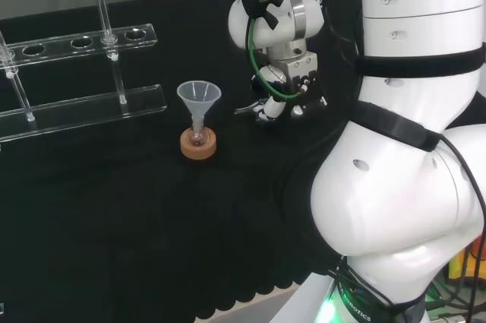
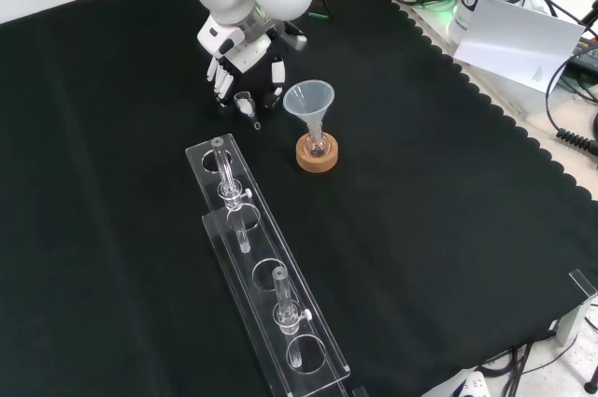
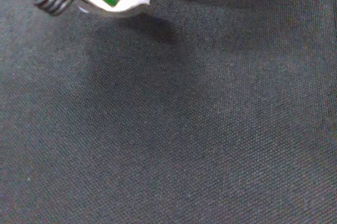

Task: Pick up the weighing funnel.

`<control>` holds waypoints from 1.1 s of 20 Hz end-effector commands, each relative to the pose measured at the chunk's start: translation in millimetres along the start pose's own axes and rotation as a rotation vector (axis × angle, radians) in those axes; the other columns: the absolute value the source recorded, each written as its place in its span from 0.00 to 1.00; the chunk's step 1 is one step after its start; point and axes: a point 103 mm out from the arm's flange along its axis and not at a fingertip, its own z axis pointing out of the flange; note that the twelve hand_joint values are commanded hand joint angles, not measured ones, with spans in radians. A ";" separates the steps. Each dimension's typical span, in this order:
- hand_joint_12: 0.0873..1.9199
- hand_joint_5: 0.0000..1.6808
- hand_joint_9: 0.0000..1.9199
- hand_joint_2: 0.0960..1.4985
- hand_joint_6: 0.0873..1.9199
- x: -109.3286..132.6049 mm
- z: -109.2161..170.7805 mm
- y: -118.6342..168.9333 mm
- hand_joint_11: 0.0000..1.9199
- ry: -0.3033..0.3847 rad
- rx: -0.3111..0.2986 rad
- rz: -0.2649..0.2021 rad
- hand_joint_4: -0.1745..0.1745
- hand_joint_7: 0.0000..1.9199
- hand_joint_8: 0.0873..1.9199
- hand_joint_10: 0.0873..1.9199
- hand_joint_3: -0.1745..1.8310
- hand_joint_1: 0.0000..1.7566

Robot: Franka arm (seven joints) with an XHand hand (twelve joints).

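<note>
**figure: robot hand at the weighing funnel, grasp step**

we show the robot hand (image 2: 247, 72) low over the black-clothed desk (image 2: 448, 229), set directly upon the weighing funnel (image 2: 246, 104). this small clear piece lies at the cloth under the hand, just beside the big funnel (image 2: 309, 98) on the front view's left. in the head view one end of it pokes out from the hand toward the funnel. whether the robot hand already grasps the piece or is released over it, we cannot tell.

we judge the step in hand to be the grasp itself, with the lift not yet done. the next move calls for a sure hold on the piece, then a straight rise clear of the nearby funnel.

containers: the funnel stands mouth up, seemingly empty, its stem in a small flask (image 2: 316, 143) on a cork ring (image 2: 318, 160). the flask's contents are too small to tell. a clear rack (image 2: 266, 276) carries upright tubes (image 2: 281, 298) in which we see nothing.
</note>
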 end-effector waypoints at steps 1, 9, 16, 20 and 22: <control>0.61 0.33 0.44 0.39 0.34 3.9 1.1 0.2 0.32 -0.008 -0.003 0.003 0.36 0.31 0.36 0.22 0.39 0.51; 0.60 0.34 0.44 0.39 0.35 4.8 1.1 0.8 0.32 -0.014 0.000 -0.001 0.37 0.31 0.36 0.22 0.39 0.51; 0.60 0.38 0.45 0.40 0.37 1.0 3.7 3.0 0.33 -0.040 -0.001 -0.011 0.39 0.32 0.36 0.22 0.39 0.51; 0.59 0.41 0.46 0.41 0.38 6.8 3.4 2.3 0.34 -0.045 -0.006 -0.008 0.42 0.33 0.35 0.22 0.39 0.52; 0.59 0.44 0.47 0.42 0.38 4.6 3.3 2.8 0.35 -0.041 -0.011 -0.009 0.43 0.34 0.35 0.21 0.39 0.52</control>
